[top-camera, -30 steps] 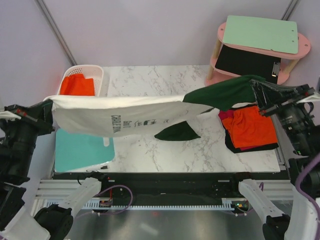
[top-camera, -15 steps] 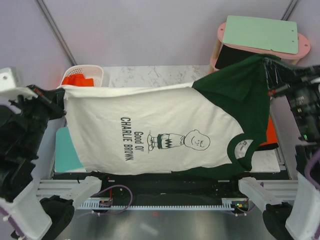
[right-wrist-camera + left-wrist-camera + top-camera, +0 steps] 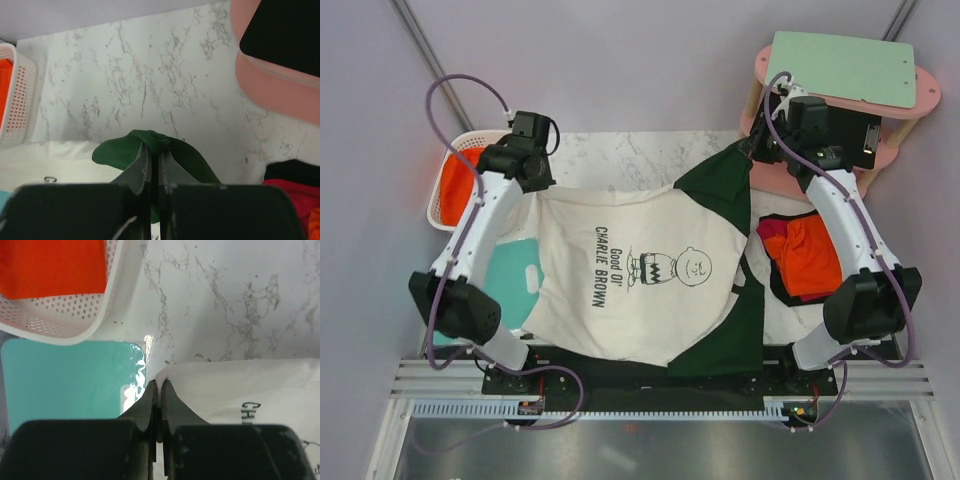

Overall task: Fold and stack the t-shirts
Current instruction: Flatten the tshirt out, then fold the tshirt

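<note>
Spreading lower now, the t-shirt [image 3: 640,280] drapes across the table [image 3: 620,158].

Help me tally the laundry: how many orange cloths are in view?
2. One orange cloth lies in the basket, far left; the other tops the pile right of the held shirt. More may be hidden under that shirt.

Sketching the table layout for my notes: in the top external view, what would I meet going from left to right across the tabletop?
From the left: white basket → cream t-shirt with green sleeves → pile of orange clothes.
</note>
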You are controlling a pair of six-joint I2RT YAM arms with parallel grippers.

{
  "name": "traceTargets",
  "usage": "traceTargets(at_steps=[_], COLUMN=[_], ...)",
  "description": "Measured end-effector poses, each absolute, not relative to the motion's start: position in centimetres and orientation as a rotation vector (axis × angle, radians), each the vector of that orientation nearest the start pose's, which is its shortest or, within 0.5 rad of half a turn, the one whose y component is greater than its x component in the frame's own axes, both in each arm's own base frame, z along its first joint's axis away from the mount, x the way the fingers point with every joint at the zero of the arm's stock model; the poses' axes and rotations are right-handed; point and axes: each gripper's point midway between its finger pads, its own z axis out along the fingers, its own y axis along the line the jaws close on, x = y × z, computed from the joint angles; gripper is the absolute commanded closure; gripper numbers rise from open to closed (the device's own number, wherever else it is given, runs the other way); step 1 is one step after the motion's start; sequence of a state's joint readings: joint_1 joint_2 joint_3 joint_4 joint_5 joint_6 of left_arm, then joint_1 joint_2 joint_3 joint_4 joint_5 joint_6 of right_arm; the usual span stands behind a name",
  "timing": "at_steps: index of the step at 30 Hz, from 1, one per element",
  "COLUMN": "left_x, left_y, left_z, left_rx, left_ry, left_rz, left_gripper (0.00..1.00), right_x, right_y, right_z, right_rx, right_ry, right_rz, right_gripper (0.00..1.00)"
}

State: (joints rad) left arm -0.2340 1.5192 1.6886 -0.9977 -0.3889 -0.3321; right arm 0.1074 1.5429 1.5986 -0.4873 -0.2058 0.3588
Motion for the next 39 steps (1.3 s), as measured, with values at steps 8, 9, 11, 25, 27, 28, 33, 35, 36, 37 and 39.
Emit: traceTargets(at_steps=[8, 9, 11, 25, 27, 28, 33, 35, 36, 37, 39], left_x=[43.9, 44.7, 46.4, 48.0, 47.4, 47.1, 45.3, 44.8, 44.5, 44.3, 43.8], left_y=[-2.9, -2.8, -2.5, -0.3, -0.1, 0.1, 0.5, 0.5, 0.6, 0.6, 0.6], left_z=[17.3, 17.1, 17.4, 19.5, 19.5, 19.6, 19.3, 19.3, 19.4, 19.5, 19.8], left_rx=[-0.34, -0.349, -0.368, -0.437, -0.439, -0.441, -0.442, -0.441, -0.44, -0.44, -0.44], left_ry=[2.516, 2.513, 2.494, 2.429, 2.432, 2.432, 2.454, 2.457, 2.458, 2.46, 2.457], left_rz=[0.304, 0.305, 0.3, 0.312, 0.322, 0.326, 0.347, 0.349, 0.349, 0.35, 0.349], left_gripper=[0.98, 0.98, 0.98, 0.98, 0.98, 0.98, 0.98, 0.98, 0.98, 0.98, 0.98], right_x=[49.9, 50.9, 52.6, 55.0, 54.6, 54.3, 51.8, 51.1, 50.8, 50.3, 49.6], right_y=[10.9, 11.0, 11.2, 13.0, 13.5, 13.6, 14.1, 14.1, 14.0, 13.9, 13.7], right_z=[22.8, 22.0, 20.4, 18.5, 19.0, 19.1, 19.2, 19.5, 19.8, 20.2, 21.2], right_rx=[0.134, 0.136, 0.139, 0.105, 0.091, 0.088, 0.068, 0.068, 0.069, 0.07, 0.069], right_ry=[2.174, 2.185, 2.201, 2.215, 2.205, 2.203, 2.218, 2.221, 2.22, 2.221, 2.216], right_rz=[0.497, 0.495, 0.495, 0.497, 0.501, 0.503, 0.501, 0.497, 0.494, 0.493, 0.494], right_gripper=[1.0, 1.0, 1.0, 1.0, 1.0, 1.0, 1.0, 1.0, 1.0, 1.0, 1.0])
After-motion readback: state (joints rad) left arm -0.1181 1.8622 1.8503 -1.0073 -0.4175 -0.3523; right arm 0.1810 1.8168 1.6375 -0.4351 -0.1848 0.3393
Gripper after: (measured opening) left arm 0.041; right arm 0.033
